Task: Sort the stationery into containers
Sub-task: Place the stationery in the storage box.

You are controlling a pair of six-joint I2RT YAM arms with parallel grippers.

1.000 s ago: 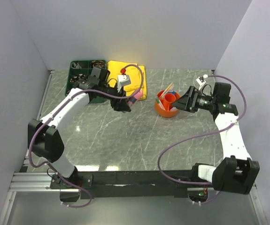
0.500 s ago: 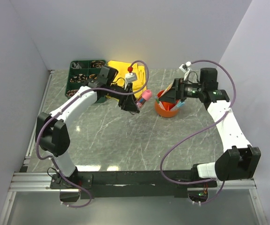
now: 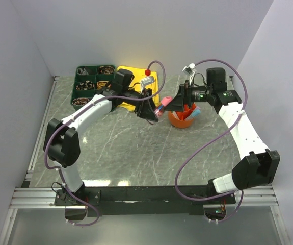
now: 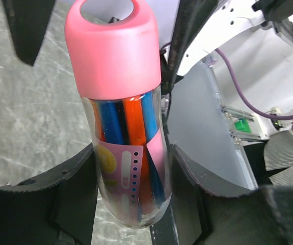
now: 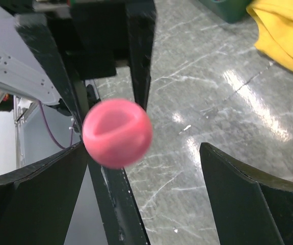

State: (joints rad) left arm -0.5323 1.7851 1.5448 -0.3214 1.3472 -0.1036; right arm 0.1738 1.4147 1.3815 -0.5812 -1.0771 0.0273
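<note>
Clear plastic tube (image 4: 128, 138) with a rounded pink cap (image 4: 113, 51), packed with slim blue and orange pens and held in the air above the tabletop, just left of the round orange pot (image 3: 177, 123). A pink paper label (image 4: 131, 168) wraps the tube's lower part, with a yellow disc and a column of blue dots. Its small print is too fine to read.

Left hand (image 4: 133, 199): both black fingers clamped on the lower body of the tube, cap end pointing away from the wrist.

Right hand (image 5: 143, 153): fingers spread wide apart, one on each side of the pink cap, which is seen end-on and blurred and sits nearer one finger. Whether they touch cannot be told.

The orange pot stands under the right hand, with a light blue item and thin sticks leaning out of it.

Folded yellow cloth (image 3: 131, 76): at the back of the grey marbled tabletop (image 3: 136, 153), behind the left hand. Beside it to the left is the dark green compartment tray (image 3: 78, 79), holding small dark bits.

Purple cables (image 3: 197, 148) loop from each arm. The left arm crosses in front of the cloth and part of the tray.
</note>
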